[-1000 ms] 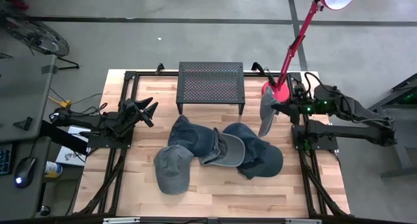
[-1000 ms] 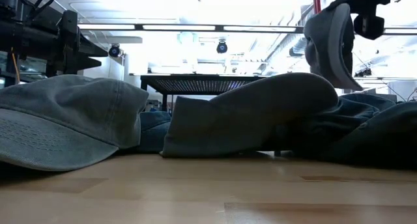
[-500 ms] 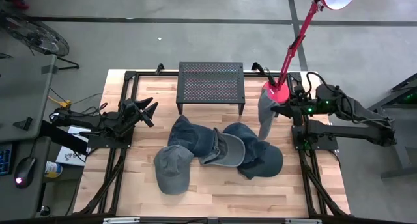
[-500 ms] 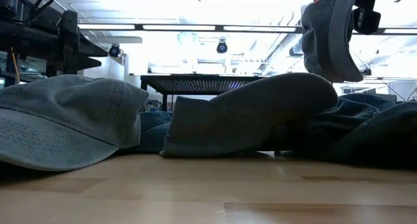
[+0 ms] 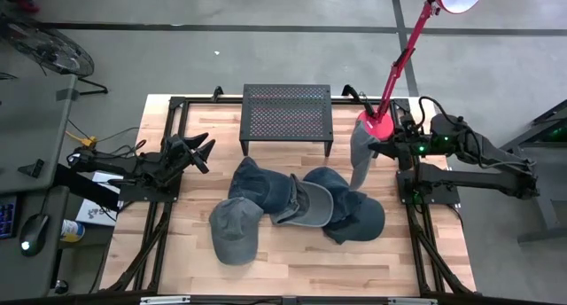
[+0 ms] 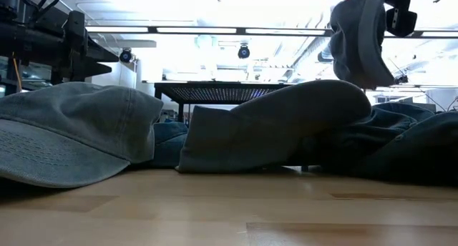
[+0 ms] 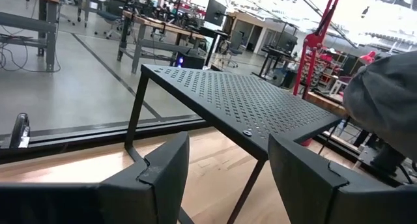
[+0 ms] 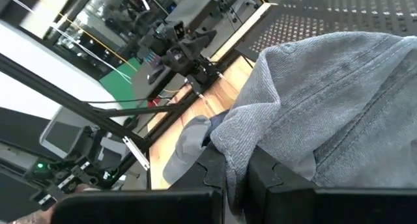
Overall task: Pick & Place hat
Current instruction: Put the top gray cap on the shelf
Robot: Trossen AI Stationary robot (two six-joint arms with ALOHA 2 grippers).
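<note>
Hanging limp from the right fingers (image 8: pixel 236 168), grey hat (image 5: pixel 361 154), seemingly faded.

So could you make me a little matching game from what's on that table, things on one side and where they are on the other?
Things:
1. grey hat
2. black mesh stand
3. left gripper
4. pale green cap

Places or states:
A. open, holding nothing, at the table's left side
B. flat on the wood near the front edge
C. hanging in the air from the right gripper
D. at the table's back edge

Pairs: 1-C, 2-D, 3-A, 4-B
</note>
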